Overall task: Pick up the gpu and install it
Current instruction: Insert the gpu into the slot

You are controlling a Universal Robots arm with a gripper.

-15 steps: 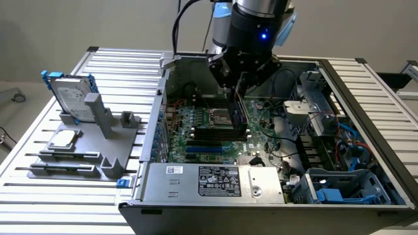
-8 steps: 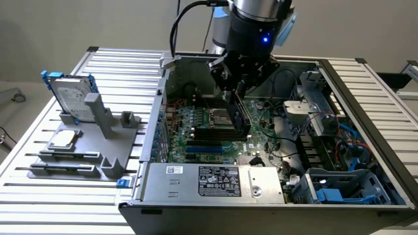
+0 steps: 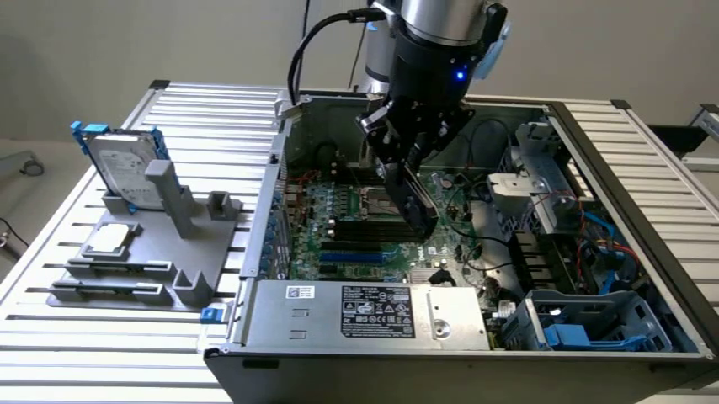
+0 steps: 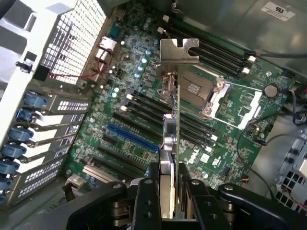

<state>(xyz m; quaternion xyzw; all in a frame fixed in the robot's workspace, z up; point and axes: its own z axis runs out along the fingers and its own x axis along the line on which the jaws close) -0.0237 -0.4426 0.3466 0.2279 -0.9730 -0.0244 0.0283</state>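
Inside the open computer case (image 3: pixel 561 118), the tool (image 3: pixel 402 164) was clamped on the gpu (image 3: pixel 413 202), one finger pressed to each flat face of the card. The card hung on edge over the motherboard (image 3: pixel 337 227), between the memory slots and the processor socket as the exterior view showed it. Whether its lower end touched the board could not be told.

In the wrist view the tool (image 4: pixel 170 194) held the near end of the gpu (image 4: pixel 171 139), which ran away from the camera edge-on. Its silver end bracket (image 4: pixel 178 50) was at the far end, over the motherboard (image 4: pixel 144 120) beside the open processor socket (image 4: pixel 201 93). A blue expansion slot (image 4: pixel 132 136) lay just to one side of the card, with nothing in it.

On the tabletop (image 3: pixel 67 337), at the exterior view's left of the case, stood a grey holder (image 3: pixel 168 244). It carried a hard drive (image 3: pixel 118 164) upright in a blue frame and a small square processor chip (image 3: pixel 109 240) lying flat. The power supply (image 3: pixel 371 311) sat at the near edge of the case.
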